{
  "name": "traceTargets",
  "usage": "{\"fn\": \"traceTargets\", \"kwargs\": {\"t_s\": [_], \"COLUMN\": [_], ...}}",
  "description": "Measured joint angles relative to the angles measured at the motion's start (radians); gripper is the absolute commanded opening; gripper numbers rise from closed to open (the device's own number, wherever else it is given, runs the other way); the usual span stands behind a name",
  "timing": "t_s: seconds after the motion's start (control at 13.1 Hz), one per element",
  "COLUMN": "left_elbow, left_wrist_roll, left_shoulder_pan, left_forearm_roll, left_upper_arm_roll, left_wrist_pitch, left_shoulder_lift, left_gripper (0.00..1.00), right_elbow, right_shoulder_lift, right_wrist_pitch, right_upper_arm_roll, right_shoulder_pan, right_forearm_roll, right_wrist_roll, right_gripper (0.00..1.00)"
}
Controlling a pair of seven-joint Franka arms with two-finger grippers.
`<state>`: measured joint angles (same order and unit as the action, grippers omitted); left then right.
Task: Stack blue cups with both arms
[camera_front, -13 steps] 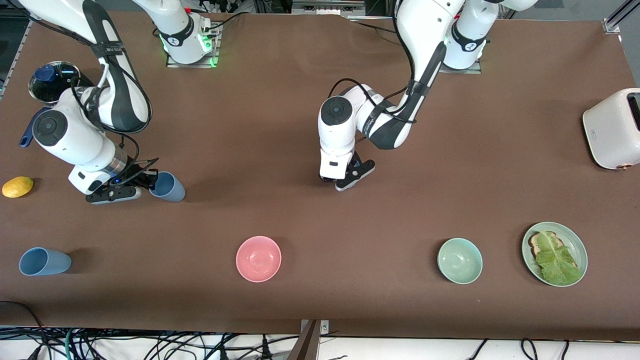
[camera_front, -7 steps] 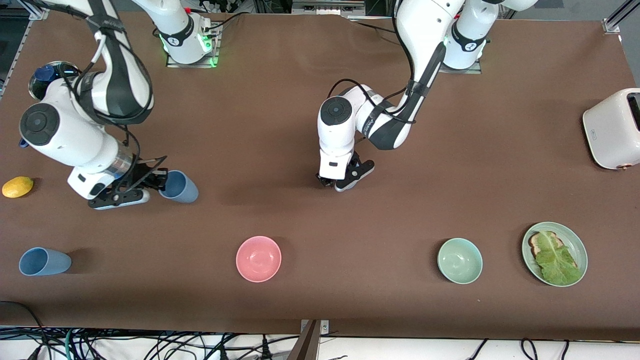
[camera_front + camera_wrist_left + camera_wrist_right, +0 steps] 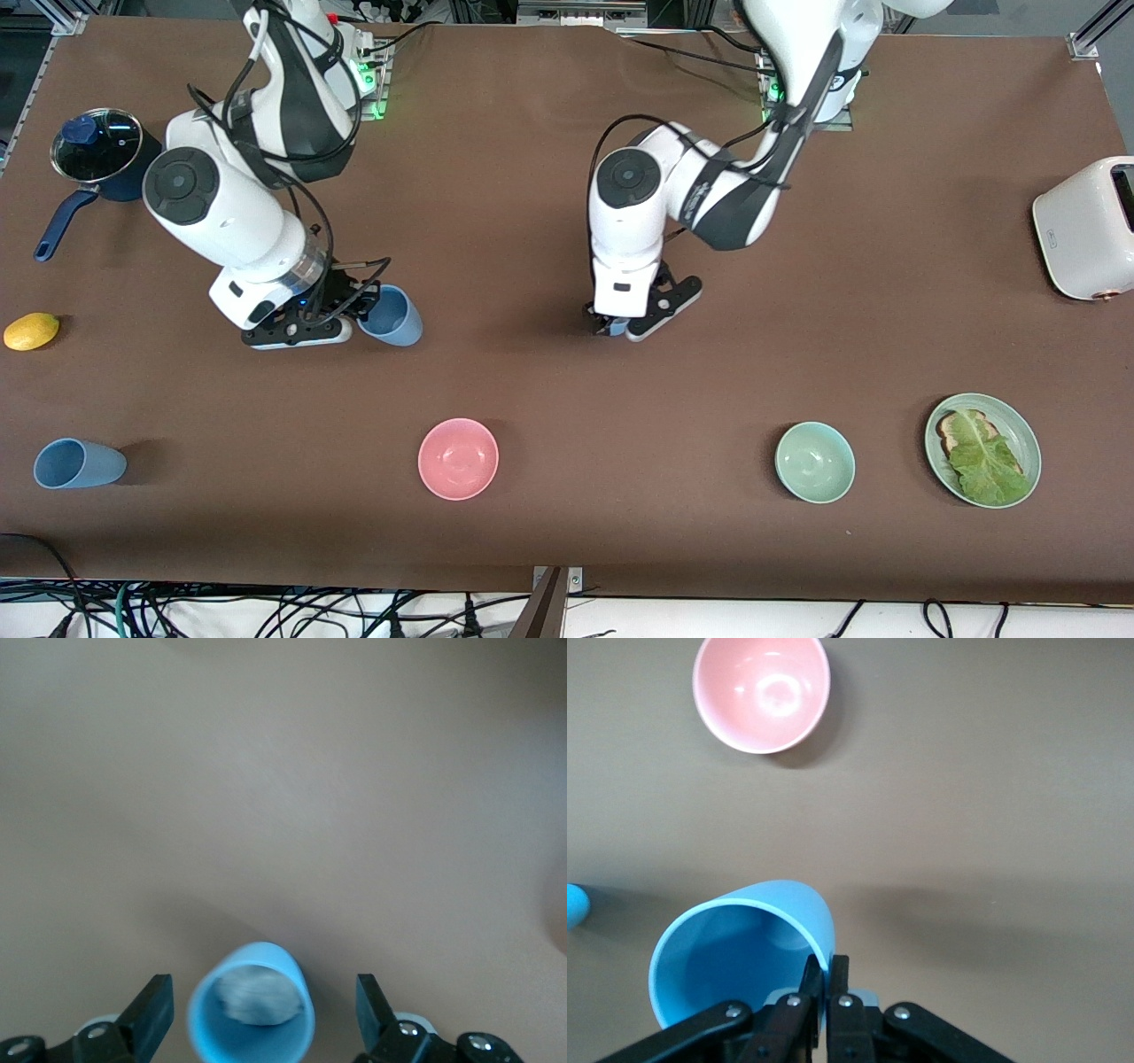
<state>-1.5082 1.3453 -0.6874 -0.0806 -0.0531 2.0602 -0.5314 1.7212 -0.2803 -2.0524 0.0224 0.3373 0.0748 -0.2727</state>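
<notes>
My right gripper (image 3: 354,312) hangs over the brown table (image 3: 549,381) toward the right arm's end, its fingers (image 3: 833,979) pinched on the rim of a light-blue cup (image 3: 391,316) held tilted off the cloth. My left gripper (image 3: 631,326) is over the middle of the table with its fingers (image 3: 152,1014) spread wide either side of a second blue cup (image 3: 251,1016) standing upright, mouth up, neither finger touching it. A third blue cup (image 3: 78,463) stands upright near the front edge at the right arm's end, well apart from the pink bowl (image 3: 458,458).
</notes>
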Motion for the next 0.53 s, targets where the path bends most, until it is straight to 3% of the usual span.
{"fn": "traceTargets", "kwargs": {"t_s": [0.23,0.53], "left_elbow": [0.0,0.001], "left_wrist_roll": [-0.113,-0.424], "left_shoulder_pan": [0.052,0.195], "left_forearm_roll": [0.001,0.029], "left_upper_arm_roll": [0.001,0.002], "left_wrist_pitch": [-0.123,-0.283], "left_shoulder_lift": [0.092,0.208], "left_gripper": [0.91,0.91], "right_elbow": [-0.031,-0.11], "right_shoulder_lift": [-0.002,-0.032], "right_wrist_pitch": [0.011,0.049], "right_upper_arm_roll": [0.0,0.001], "right_shoulder_pan": [0.091,0.238], "right_forearm_roll": [0.0,0.0], "right_wrist_roll": [-0.148,-0.374], "right_gripper": [0.0,0.0]}}
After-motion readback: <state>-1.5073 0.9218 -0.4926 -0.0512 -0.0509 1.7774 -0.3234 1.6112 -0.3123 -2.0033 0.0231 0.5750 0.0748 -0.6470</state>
